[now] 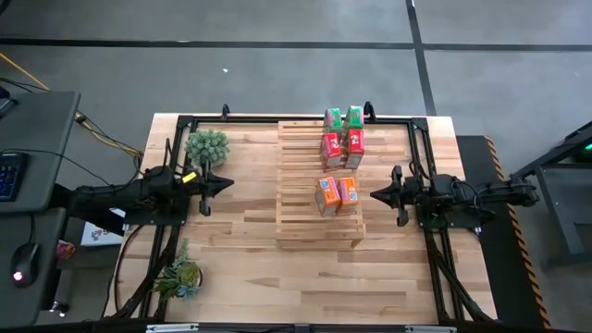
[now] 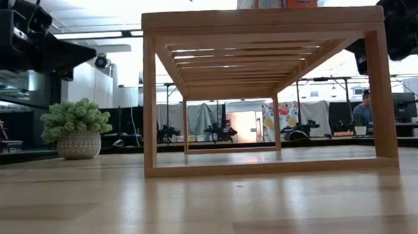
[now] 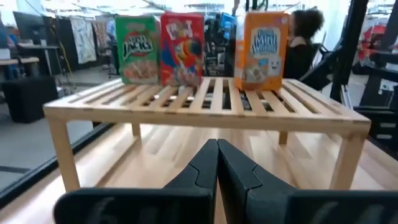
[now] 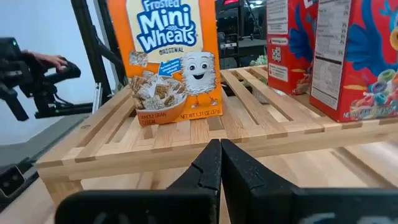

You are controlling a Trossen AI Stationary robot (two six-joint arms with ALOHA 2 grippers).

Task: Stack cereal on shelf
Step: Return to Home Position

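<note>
The shelf (image 1: pixel 319 222), a pale slatted wooden rack, stands mid-table. Several cereal boxes stand upright on its slatted top: two green (image 1: pixel 343 117) at the far end, two red (image 1: pixel 341 148) in front of them, two orange (image 1: pixel 337 194) near the middle. My left gripper (image 1: pixel 229 183) is shut and level, left of the shelf and pointing at it; its wrist view shows a green (image 3: pixel 138 50), a red (image 3: pixel 182 50) and an orange box (image 3: pixel 264 50). My right gripper (image 1: pixel 374 194) is shut and level, right of the shelf, facing the orange box (image 4: pixel 168 62). Neither holds anything.
A potted plant (image 1: pixel 206 146) sits at the far left of the table, close to my left arm. A second plant (image 1: pixel 180 276) sits near the front left corner. Bare tabletop (image 1: pixel 314 277) lies in front of the shelf. A person (image 2: pixel 364 112) sits in the room beyond.
</note>
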